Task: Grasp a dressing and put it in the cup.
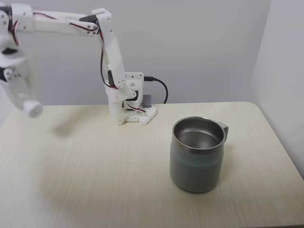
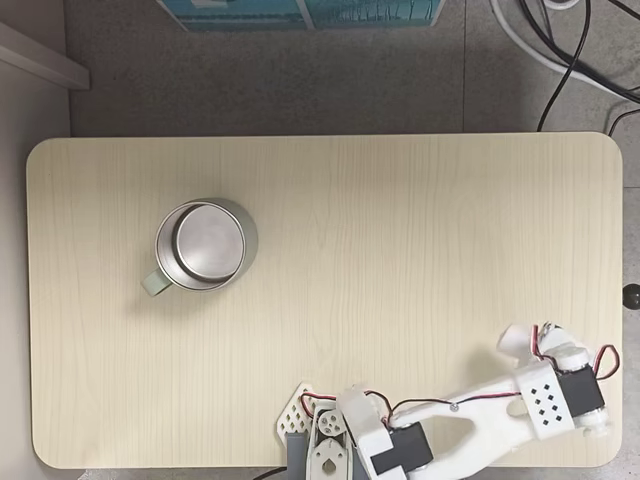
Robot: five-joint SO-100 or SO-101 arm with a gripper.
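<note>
**Arm raised with a white roll at its tip, steel mug across the table**

The large brushed stainless-steel mug [image 1: 197, 154] with a grey-green body and small rim handle stands upright on the pale wood-grain table [image 1: 118, 190]. In a fixed view from above it sits in the left half [image 2: 205, 245], well apart from the arm.

The white plastic arm's gripper [image 1: 26, 102] hangs blurred above the table's left edge in a fixed view from the front, clamped on the small white soft cylindrical dressing [image 1: 33, 109] at its tip. From above, the gripper [image 2: 525, 340] is near the lower right corner. The arm's base [image 1: 130, 107] stands at the far edge, a black cable [image 1: 161, 88] plugged in.
</note>
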